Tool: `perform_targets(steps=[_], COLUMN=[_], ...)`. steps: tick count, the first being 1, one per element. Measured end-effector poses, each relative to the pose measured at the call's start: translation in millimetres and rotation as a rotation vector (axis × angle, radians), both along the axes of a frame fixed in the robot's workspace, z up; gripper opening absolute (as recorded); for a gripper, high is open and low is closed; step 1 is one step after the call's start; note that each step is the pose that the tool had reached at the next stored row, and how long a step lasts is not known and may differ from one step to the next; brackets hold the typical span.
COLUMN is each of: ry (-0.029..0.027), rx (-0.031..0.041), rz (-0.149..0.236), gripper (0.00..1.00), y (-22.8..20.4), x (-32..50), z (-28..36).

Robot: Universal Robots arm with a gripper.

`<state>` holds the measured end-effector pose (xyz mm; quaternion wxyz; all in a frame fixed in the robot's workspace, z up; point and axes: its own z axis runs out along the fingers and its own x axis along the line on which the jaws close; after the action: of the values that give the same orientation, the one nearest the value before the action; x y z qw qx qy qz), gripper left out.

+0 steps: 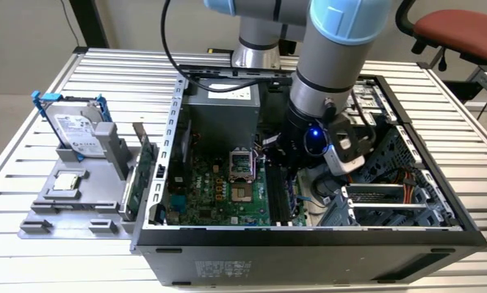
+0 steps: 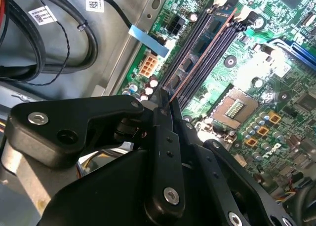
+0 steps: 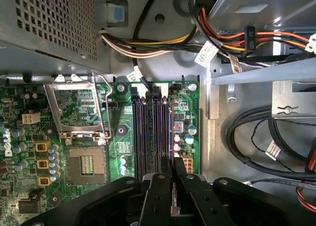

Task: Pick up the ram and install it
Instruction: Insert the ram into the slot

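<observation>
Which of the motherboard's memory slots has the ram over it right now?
The outermost slot, the one nearest the motherboard's edge and the capacitors. The gripper holds the ram edge-down along it; the other slots beside it, toward the processor socket, stand empty.

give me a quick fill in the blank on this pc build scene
1. The black gripper is shut on the thin dark ____ stick.
2. The stick stands over the long black memory ____ of the green motherboard.
3. The square metal processor socket is ____.

Missing words: ram; slots; empty
</observation>
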<state>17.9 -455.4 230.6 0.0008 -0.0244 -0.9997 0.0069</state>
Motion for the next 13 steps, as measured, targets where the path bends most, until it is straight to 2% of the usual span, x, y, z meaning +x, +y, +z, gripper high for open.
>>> perform_targets(steps=[6, 13], ry=[0.0000, -0.0001], rx=[0.0001, 0.0002], rz=[0.004, 0.011], gripper=[0.00, 0.00], y=[0.0, 0.0], x=[-0.3, -1.7], z=[-5.0, -6.1])
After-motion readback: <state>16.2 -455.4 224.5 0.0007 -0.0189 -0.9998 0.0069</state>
